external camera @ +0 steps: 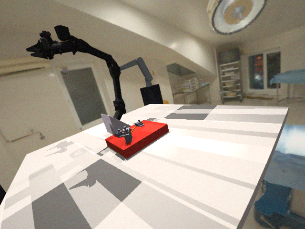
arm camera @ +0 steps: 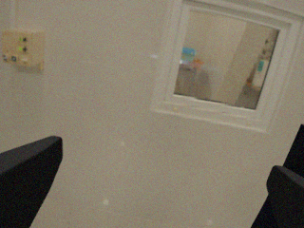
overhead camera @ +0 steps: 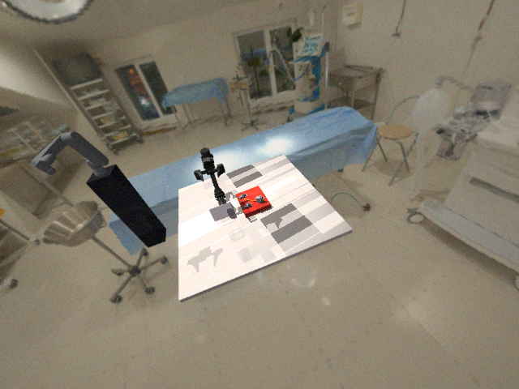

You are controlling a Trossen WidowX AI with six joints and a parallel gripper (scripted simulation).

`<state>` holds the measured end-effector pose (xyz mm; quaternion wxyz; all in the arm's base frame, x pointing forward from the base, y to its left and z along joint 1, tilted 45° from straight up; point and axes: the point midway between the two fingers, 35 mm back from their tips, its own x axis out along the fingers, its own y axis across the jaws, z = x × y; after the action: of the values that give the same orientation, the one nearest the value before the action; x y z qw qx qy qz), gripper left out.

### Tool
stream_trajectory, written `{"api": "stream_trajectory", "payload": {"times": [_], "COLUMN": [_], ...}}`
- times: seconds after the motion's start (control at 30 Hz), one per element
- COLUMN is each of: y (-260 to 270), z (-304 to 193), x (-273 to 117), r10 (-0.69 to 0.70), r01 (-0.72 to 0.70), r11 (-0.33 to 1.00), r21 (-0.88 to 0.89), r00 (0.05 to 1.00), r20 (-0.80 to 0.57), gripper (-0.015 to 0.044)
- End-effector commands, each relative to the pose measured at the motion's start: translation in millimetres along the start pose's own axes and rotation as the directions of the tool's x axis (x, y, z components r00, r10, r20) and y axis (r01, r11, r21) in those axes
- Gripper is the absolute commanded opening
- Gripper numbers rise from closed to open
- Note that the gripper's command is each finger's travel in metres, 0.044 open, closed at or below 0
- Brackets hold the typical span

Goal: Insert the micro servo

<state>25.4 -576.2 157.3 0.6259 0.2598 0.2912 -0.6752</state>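
One red deck (external camera: pixel 147 136) lies on the striped worktop (external camera: pixel 197 157) and serves as the reference for all positions. Three small dark servo-like bodies show on its top face: two (external camera: pixel 123 131) near the deck's front corner, the other (external camera: pixel 139 122) nearer the arm's base, with a thin orange-yellow cable (external camera: pixel 133 128) running between them. From these views it cannot be determined which body is the loose micro servo, nor whether any sits fully down in a pocket; the marked pocket itself is too small to make out. A grey slanted plate (external camera: pixel 109 123) stands just beside the deck on the arm's side.

The black arm (external camera: pixel 115 76) rises from its base beside the deck, bends at the elbow and reaches up and away from the deck. The hand (external camera: pixel 33 50) is high above the worktop, well apart from the deck, pointing outward toward the room wall. Its fingers are spread wide at the edges of the wrist view, with only the wall and a window (arm camera: pixel 224 66) between them; the hand grips nothing.
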Motion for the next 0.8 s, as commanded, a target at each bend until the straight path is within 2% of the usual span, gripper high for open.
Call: {"api": "stream_trajectory", "payload": {"times": [0.0,0.37,0.77], "y": [49,151,233], "z": [-33,-117,-220], "x": [2,-17,-66], "r10": [0.101,0.279,0.343], "r01": [-0.110,-0.368,-0.615], "r11": [0.991,0.908,0.752], "r21": [-0.080,-0.200,-0.237], "r00": [0.989,0.887,0.673], "r20": [-0.107,-0.369,-0.656], "gripper": [0.0440,0.0440,0.0440]}}
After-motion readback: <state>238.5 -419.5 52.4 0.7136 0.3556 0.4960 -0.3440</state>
